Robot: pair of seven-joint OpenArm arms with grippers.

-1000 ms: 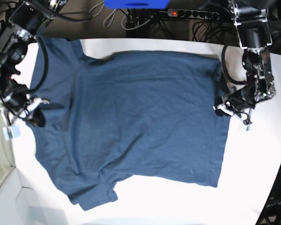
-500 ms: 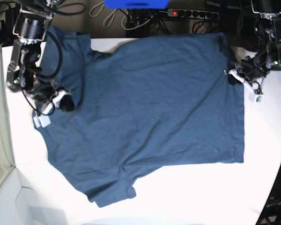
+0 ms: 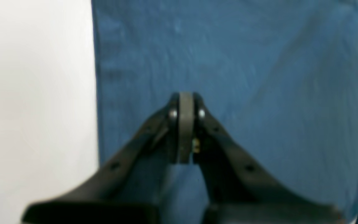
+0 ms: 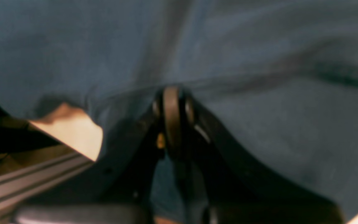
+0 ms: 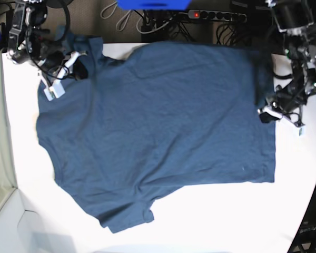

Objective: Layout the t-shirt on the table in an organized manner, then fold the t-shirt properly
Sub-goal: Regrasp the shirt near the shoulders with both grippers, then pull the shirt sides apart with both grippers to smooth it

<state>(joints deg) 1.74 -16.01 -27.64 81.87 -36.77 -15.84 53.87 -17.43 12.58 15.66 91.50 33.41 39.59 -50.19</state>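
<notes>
Left hand [image 5: 264,114]: fingers pressed together above the t-shirt, inside its edge, as the left wrist view shows.
Right hand [image 5: 76,64]: clamped on cloth near the shoulder; its wrist view is blurred, so the exact spot is probably the sleeve seam.
Change: over the last second the shirt has been dragged toward the far edge and drawn wider and flatter.
Meaning: spreading looks nearly done; folding not begun.
T-shirt: flat on the white bench [image 5: 210,221], lower sleeve rumpled.

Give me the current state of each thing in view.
t-shirt: spread mostly flat on the table, lightly wrinkled, unfolded.
left gripper: shut, over the shirt, inside its edge.
right gripper: shut on the shirt's fabric.
table: white, shirt lying on it.
</notes>
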